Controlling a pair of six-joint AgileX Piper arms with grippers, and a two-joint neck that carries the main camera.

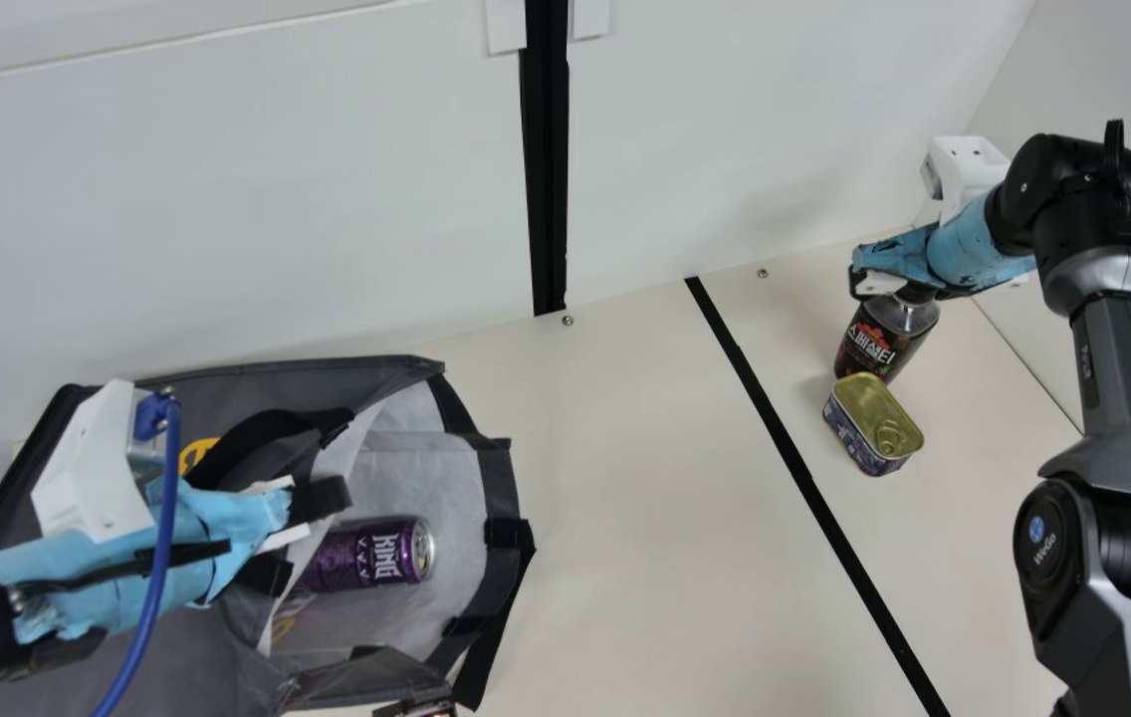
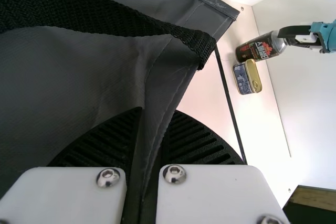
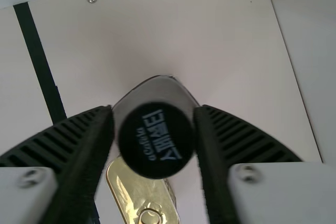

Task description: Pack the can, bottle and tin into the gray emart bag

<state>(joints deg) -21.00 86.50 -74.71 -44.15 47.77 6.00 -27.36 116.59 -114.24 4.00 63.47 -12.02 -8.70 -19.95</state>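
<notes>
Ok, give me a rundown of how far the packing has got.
The purple can lies inside the gray bag, so that looks done; the left claw pinches the bag's edge. The bottle seems next: the right claw is around its top, though a firm grip isn't certain. Bottle and tin remain to be packed.

The gray bag, trimmed in black, gapes open with its pale lining showing. Inside, the purple can lies on its side. The dark-labeled, black-capped bottle stands on the surface, the gold-lidded tin flat just beside it.
</notes>
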